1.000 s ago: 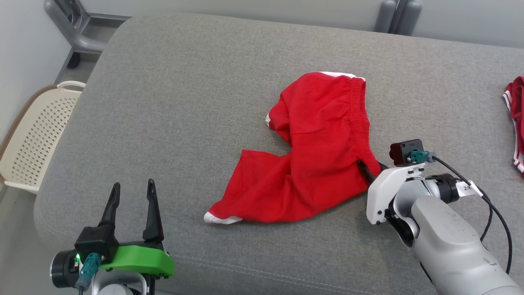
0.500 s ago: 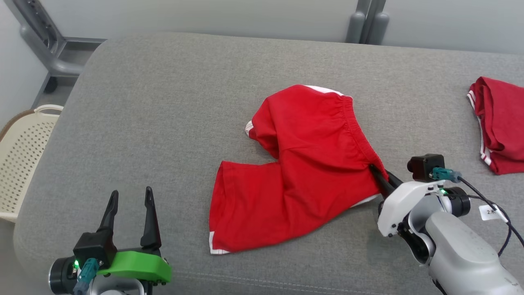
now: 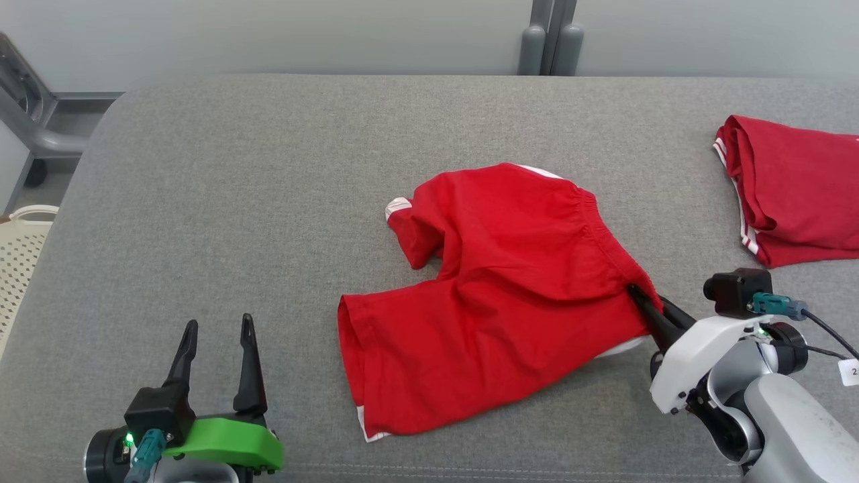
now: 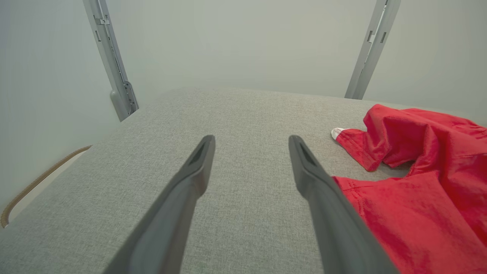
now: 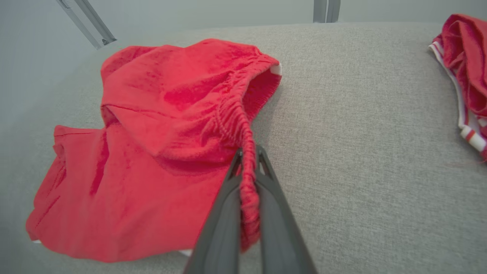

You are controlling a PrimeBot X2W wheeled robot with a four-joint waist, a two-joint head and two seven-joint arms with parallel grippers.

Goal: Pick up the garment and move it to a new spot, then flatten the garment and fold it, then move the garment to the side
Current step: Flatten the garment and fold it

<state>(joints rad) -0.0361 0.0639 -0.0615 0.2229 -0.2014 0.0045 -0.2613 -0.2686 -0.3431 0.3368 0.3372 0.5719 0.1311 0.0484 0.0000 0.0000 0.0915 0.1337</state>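
The garment (image 3: 496, 295) is a pair of red shorts with white trim, lying crumpled in the middle of the grey padded surface (image 3: 268, 201). My right gripper (image 3: 641, 298) is shut on its elastic waistband at the near right corner. In the right wrist view the waistband (image 5: 247, 167) is pinched between the two dark fingers (image 5: 224, 213), and the garment (image 5: 152, 144) spreads away to the left. My left gripper (image 3: 218, 335) stands open at the lower left, apart from the cloth. In the left wrist view its fingers (image 4: 190, 182) frame bare surface, with the garment (image 4: 418, 182) at the right.
A second red garment (image 3: 798, 188) with white stripes lies folded at the far right of the surface, also seen in the right wrist view (image 5: 468, 64). A cream perforated basket (image 3: 17, 255) stands past the left edge. Grey metal posts (image 3: 550, 40) rise behind the surface.
The right gripper has closed on the waistband and drawn that corner toward me and to the right, shifting the shorts. The head camera has turned right. The left gripper stayed open.
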